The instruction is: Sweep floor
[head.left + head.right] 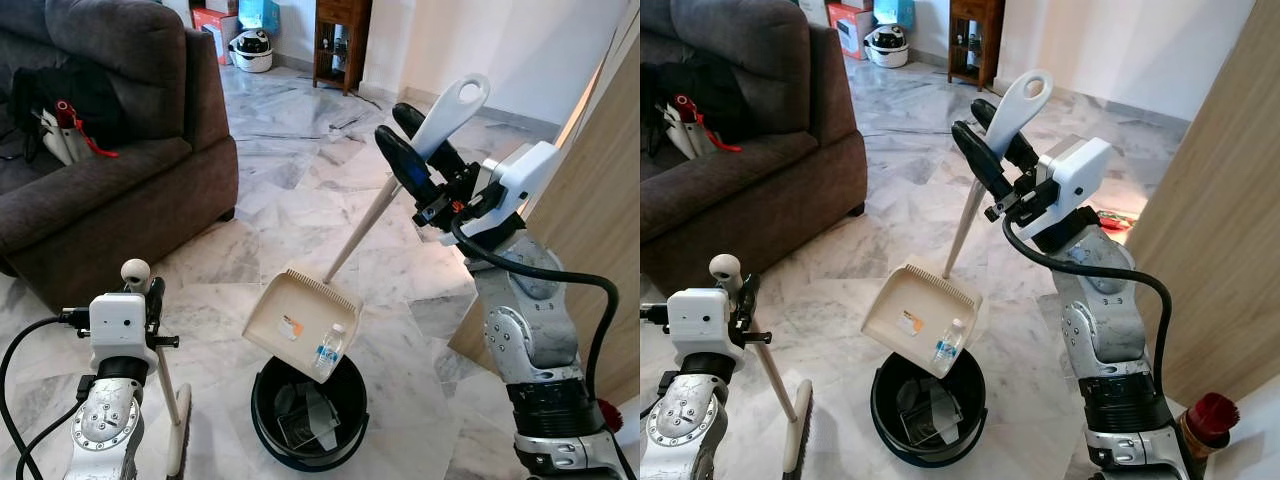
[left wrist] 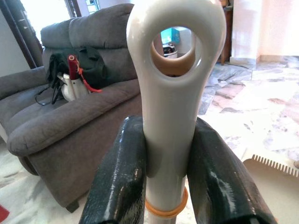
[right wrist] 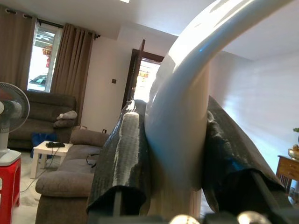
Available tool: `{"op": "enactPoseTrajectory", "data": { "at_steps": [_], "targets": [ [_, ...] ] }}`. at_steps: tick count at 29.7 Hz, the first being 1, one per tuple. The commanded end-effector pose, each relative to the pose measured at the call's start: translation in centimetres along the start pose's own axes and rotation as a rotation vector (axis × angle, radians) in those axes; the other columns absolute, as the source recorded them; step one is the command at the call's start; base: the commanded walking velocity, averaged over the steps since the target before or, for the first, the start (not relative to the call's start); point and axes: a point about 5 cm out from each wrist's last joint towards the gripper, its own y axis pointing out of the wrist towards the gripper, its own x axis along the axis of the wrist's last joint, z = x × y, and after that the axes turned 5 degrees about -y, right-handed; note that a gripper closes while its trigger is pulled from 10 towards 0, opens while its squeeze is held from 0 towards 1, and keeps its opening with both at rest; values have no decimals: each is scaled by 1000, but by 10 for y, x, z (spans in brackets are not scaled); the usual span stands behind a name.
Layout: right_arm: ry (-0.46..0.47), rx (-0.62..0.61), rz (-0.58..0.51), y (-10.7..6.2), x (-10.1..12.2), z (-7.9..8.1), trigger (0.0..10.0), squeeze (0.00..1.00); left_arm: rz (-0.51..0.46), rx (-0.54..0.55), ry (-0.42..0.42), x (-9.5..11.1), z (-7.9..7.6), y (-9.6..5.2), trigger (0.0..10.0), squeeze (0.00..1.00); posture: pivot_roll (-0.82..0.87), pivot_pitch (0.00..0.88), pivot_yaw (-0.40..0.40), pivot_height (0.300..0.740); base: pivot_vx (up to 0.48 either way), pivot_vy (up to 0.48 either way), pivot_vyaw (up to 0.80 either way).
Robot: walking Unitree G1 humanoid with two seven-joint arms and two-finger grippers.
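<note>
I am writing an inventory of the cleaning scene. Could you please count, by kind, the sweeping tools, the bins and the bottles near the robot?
Dustpans: 1, the cream dustpan, tilted above the bin, its handle held by the right gripper.
Brooms: 1, the broom, held by the left gripper.
Bins: 1, the black bin.
Bottles: 1, the plastic bottle at the dustpan's lower edge.
Total: 4

My head's two eyes are looking forward and down from above, both taking in the sofa on the left and the dustpan over the black bin. My wrist cameras are sitting very close behind their fingers, each facing toward the sofa.
</note>
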Motion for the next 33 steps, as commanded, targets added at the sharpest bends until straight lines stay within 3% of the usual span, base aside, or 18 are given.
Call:
{"op": "enactPoseTrajectory", "data": {
  "at_steps": [1,5,9,17,20,23,24,28,33],
  "targets": [
    [-32,-3,-80,7,17,-4,10000,0,-40,-4,13,8,2,1,10000,0,87,0,-3,740,0,0,0],
    [-118,-87,-118,7,23,-12,10000,0,-40,-4,14,8,2,1,10000,0,88,0,-2,740,0,0,0],
    [-52,-29,-84,8,19,-7,10000,0,-36,-7,12,7,2,0,10000,0,85,0,-1,740,0,0,0],
    [-79,-89,-45,6,11,-11,10000,0,-33,-11,9,6,0,0,10000,0,86,0,-2,740,0,0,0],
    [-134,-204,-3,4,6,-26,10000,0,-34,-11,7,6,-1,0,10000,0,87,0,-5,740,0,0,0],
    [-142,-226,4,3,5,-29,10000,0,-35,-11,6,6,-1,0,10000,0,87,0,-5,740,0,0,0],
    [-161,-316,14,0,6,-40,10000,0,-35,-11,5,6,-1,0,10000,0,84,0,-5,740,0,0,0],
    [-346,-572,101,-15,5,-72,10000,0,-36,-13,0,6,-3,0,10000,0,84,0,-7,740,0,0,0],
    [-459,-674,132,-25,5,-84,10000,0,-38,-11,-3,6,-3,1,10000,0,85,0,-8,740,0,0,0]
  ]
}}
